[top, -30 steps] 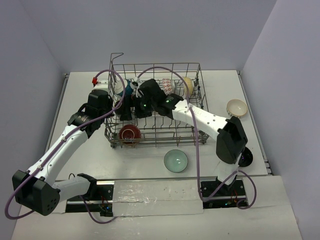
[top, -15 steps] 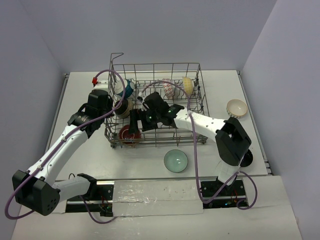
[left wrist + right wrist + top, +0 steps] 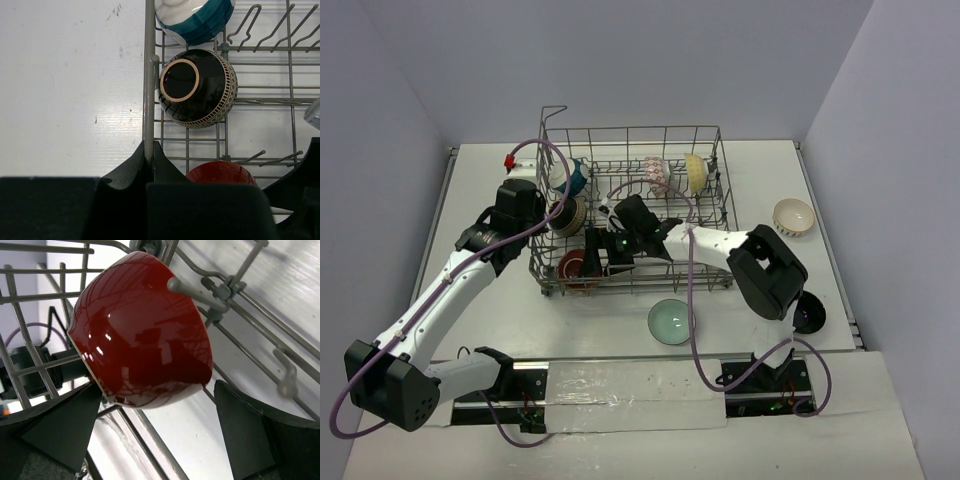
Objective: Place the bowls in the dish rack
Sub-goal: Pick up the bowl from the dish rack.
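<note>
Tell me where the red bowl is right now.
In the top view the red bowl sits in the dish rack's near-left corner, just nearer the arms than the black patterned bowl, with the open right pincer straddling it.

White scuffed table (image 3: 70, 90), plain pale walls (image 3: 650, 60) on three sides

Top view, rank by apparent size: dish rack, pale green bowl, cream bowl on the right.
1. dish rack, by far.
2. pale green bowl, marginally wider.
3. cream bowl.
The last two are close, and the green one sits nearer the camera, so their order is unsure.
</note>
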